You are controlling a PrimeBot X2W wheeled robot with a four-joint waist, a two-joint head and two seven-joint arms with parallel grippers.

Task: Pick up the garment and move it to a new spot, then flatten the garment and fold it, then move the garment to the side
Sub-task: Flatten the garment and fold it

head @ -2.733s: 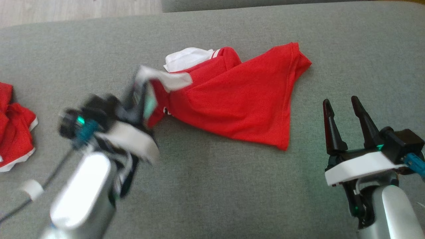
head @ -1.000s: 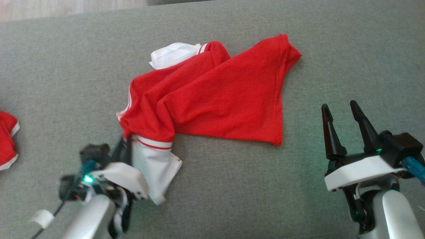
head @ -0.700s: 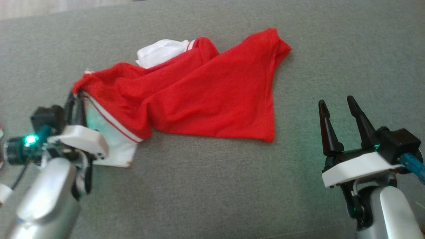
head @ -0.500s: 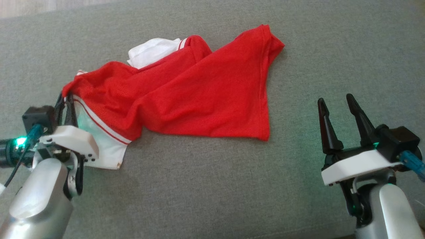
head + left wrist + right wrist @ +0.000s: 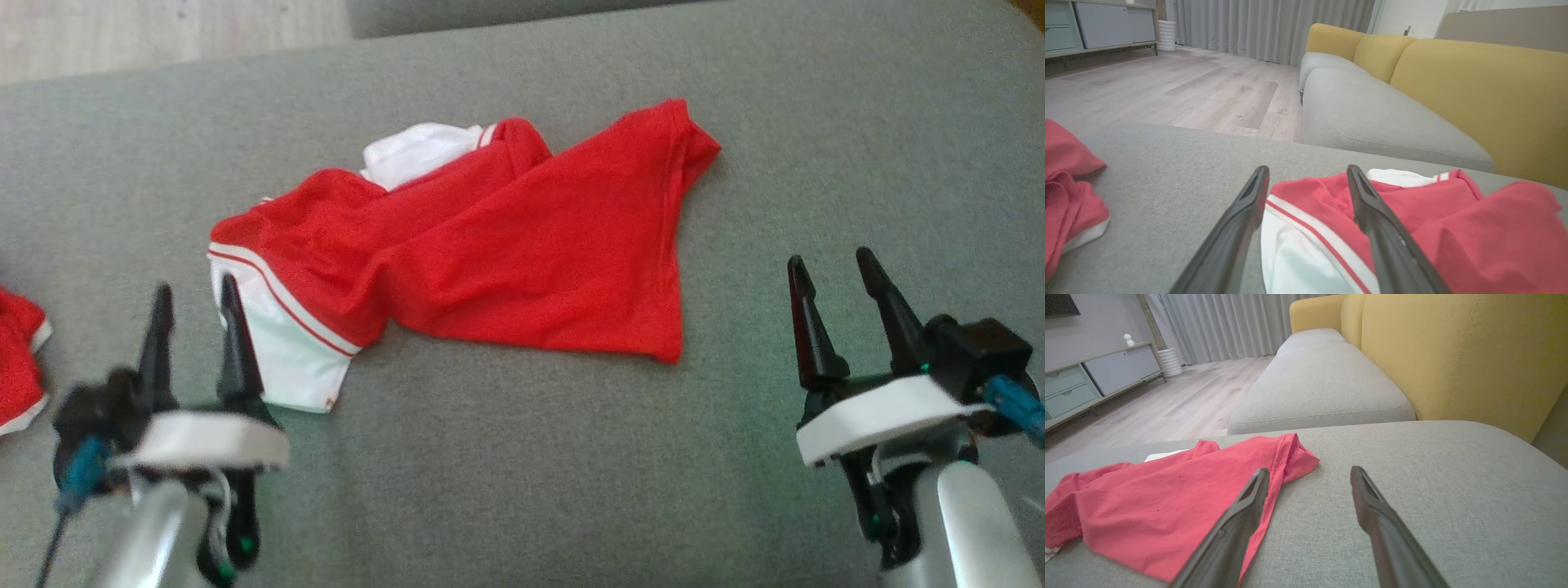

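- The left gripper (image 5: 195, 286) hovers over the grey cushion's (image 5: 522, 457) near-left corner, fingers spread wide, gripping nothing.
- The right gripper (image 5: 829, 257) waits at the cushion's near-right, equally wide and empty.
- A second red cloth (image 5: 20, 359) sits at the cushion's left edge.
- The red garment (image 5: 531, 261) lies rumpled across the cushion's middle.
- Wooden floor (image 5: 163, 33) shows beyond the cushion's far edge.

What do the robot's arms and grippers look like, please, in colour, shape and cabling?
The left gripper and right gripper each have two long, tapering black fingers on a white base, above a silver forearm, with a blue cable plug and small green lights.
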